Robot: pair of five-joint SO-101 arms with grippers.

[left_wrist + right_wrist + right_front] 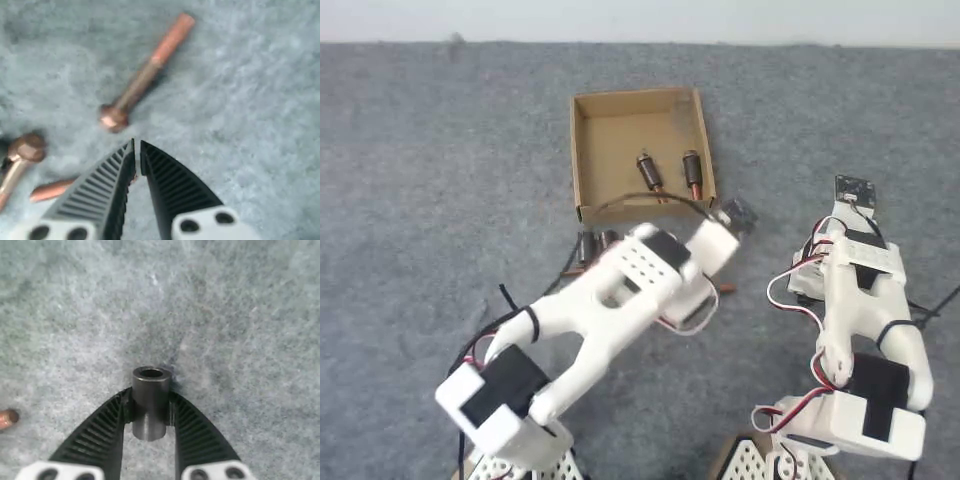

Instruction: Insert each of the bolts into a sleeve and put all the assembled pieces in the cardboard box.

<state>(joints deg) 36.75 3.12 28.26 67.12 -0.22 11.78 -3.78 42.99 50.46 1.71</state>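
My left gripper (136,145) is shut with nothing in it, its tips just short of the head of a copper bolt (145,75) lying on the grey carpet. Two more bolts (20,156) lie to one side of the fingers. My right gripper (150,407) is shut on a dark sleeve (151,395), held upright with its open end up, just above the carpet. The cardboard box (582,160) stands at the back centre with two assembled pieces (651,172) inside. Two loose sleeves (587,246) stand in front of the box, beside the left arm (620,300).
The right arm (860,300) stands folded at the right of the table. A bolt end (7,418) shows at the edge of the right wrist view. Grey carpet covers the table, with free room at the far left and far right.
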